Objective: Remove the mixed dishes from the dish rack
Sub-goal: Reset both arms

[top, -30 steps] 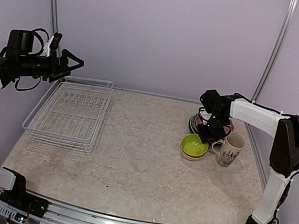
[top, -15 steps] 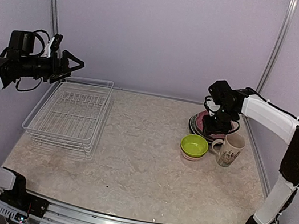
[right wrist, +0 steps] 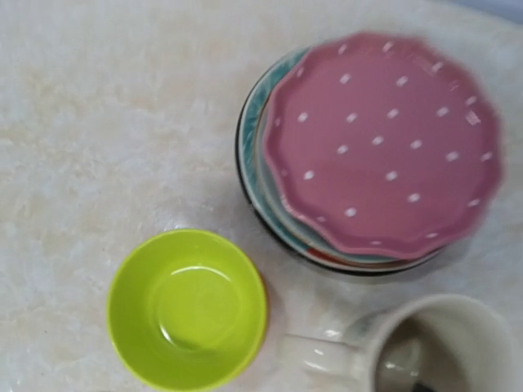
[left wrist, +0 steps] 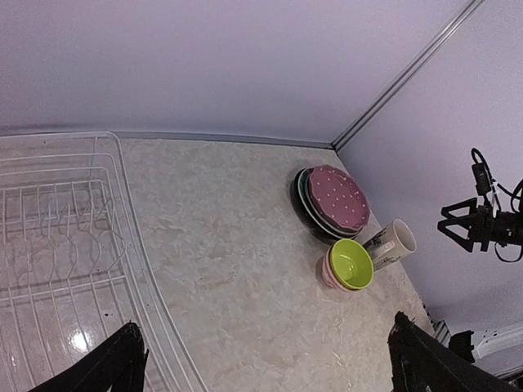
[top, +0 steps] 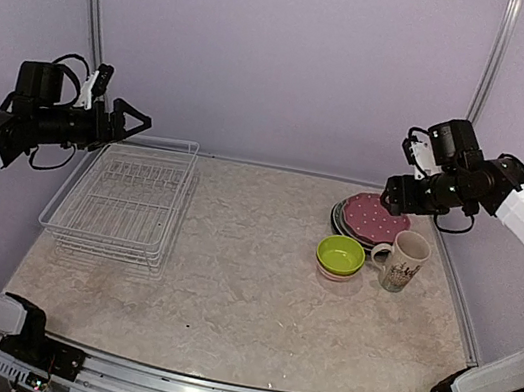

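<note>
Marble table (top: 243,304) bears rack (top: 125,197), stacked plates (top: 373,219), bowls (top: 339,257), mug (top: 404,262).

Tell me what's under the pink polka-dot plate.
The pink polka-dot plate tops a stack. Beneath it only edges show: a pale teal plate with a small red patch on its rim, a black plate lowest. Their faces, and any plate between, are hidden.

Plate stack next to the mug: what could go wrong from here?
1. The pink polka-dot plate sits shifted to one side of the plate stack; a nudge might slide it off.
2. The mug stands close to the stack and the lime-green bowl; the right gripper, open above, could clip it on a descent.
3. That bowl rests on a smaller bowl and may rock.
</note>
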